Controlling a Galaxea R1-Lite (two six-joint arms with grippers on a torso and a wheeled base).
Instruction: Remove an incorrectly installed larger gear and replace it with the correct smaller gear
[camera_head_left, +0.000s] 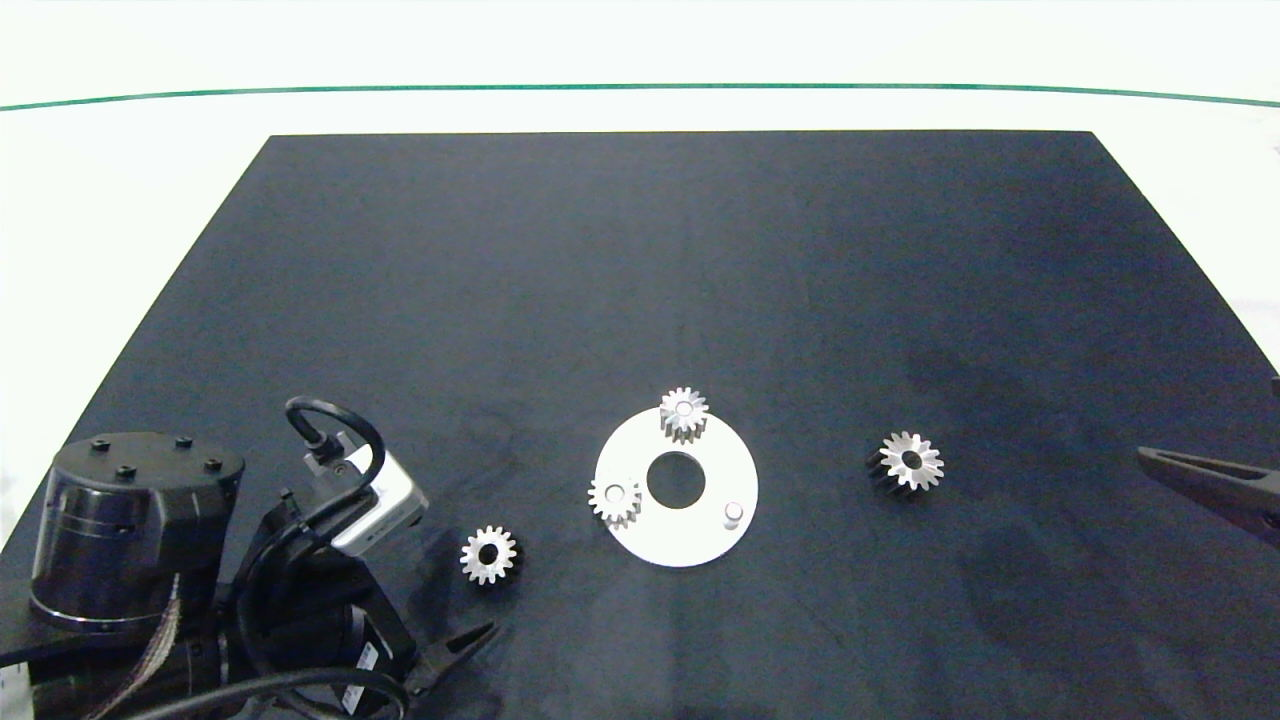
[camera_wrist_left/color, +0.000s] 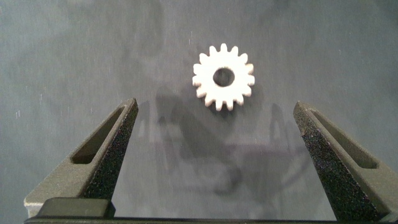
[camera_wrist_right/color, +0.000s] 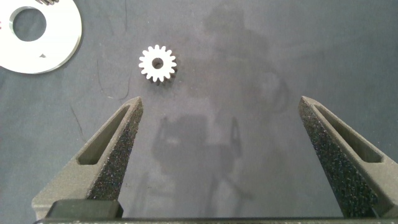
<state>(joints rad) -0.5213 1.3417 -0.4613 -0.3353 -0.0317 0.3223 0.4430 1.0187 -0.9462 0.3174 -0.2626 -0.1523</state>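
A round white plate (camera_head_left: 680, 542) lies mid-mat with two gears seated on pegs (camera_head_left: 684, 412) (camera_head_left: 614, 498) and one bare peg (camera_head_left: 733, 512). The larger gear (camera_head_left: 908, 462), star-toothed with dark flanks, lies loose on the mat to the plate's right, ahead of my open right gripper (camera_wrist_right/color: 221, 102), which holds nothing. The smaller gear (camera_head_left: 489, 555) lies loose to the plate's left. My left gripper (camera_wrist_left/color: 214, 106) hovers just short of the smaller gear (camera_wrist_left/color: 224, 76), open and empty. The right wrist view takes in the larger gear (camera_wrist_right/color: 157, 64) and the plate's edge (camera_wrist_right/color: 62, 53).
The black mat (camera_head_left: 680, 260) covers most of the white table, with bare room across its far half. The left arm's bulky forearm (camera_head_left: 130, 530) fills the near left corner. The right gripper (camera_head_left: 1200, 475) juts in at the right edge.
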